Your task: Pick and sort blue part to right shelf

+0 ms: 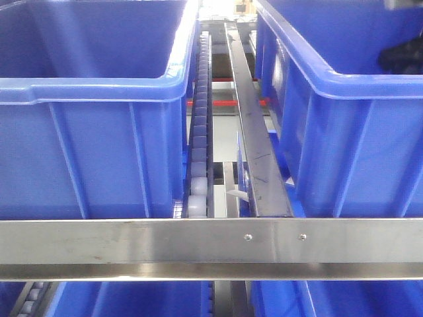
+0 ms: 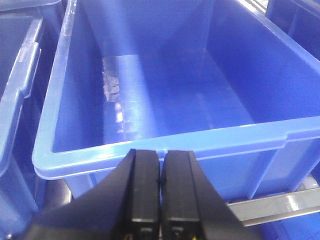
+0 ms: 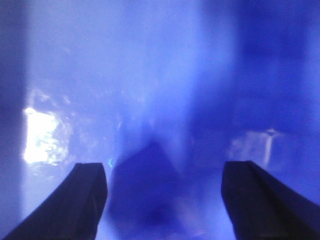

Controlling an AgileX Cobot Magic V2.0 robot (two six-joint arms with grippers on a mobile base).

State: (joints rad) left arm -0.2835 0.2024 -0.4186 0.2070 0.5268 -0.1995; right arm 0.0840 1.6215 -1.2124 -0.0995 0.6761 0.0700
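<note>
The right shelf is a steel rack with a flat front crossbar (image 1: 198, 241) holding two screws, and big blue crates sit on it. My right gripper (image 3: 165, 165) is open, deep inside a blue crate, close to the crate's blue surface. Between its wide-apart fingers (image 3: 87, 195) is a blurred dark blue shape (image 3: 150, 192). I cannot tell whether that is the blue part or a shadow. My left gripper (image 2: 161, 155) is shut with nothing in it, just short of the near rim of a blue crate (image 2: 165, 137) with nothing in it.
A left crate (image 1: 86, 99) and a right crate (image 1: 344, 99) flank a roller-wheel track (image 1: 198, 132) and a steel rail (image 1: 254, 145). A black shape (image 1: 400, 56) shows inside the right crate. More blue crates sit on the level below (image 1: 152, 300).
</note>
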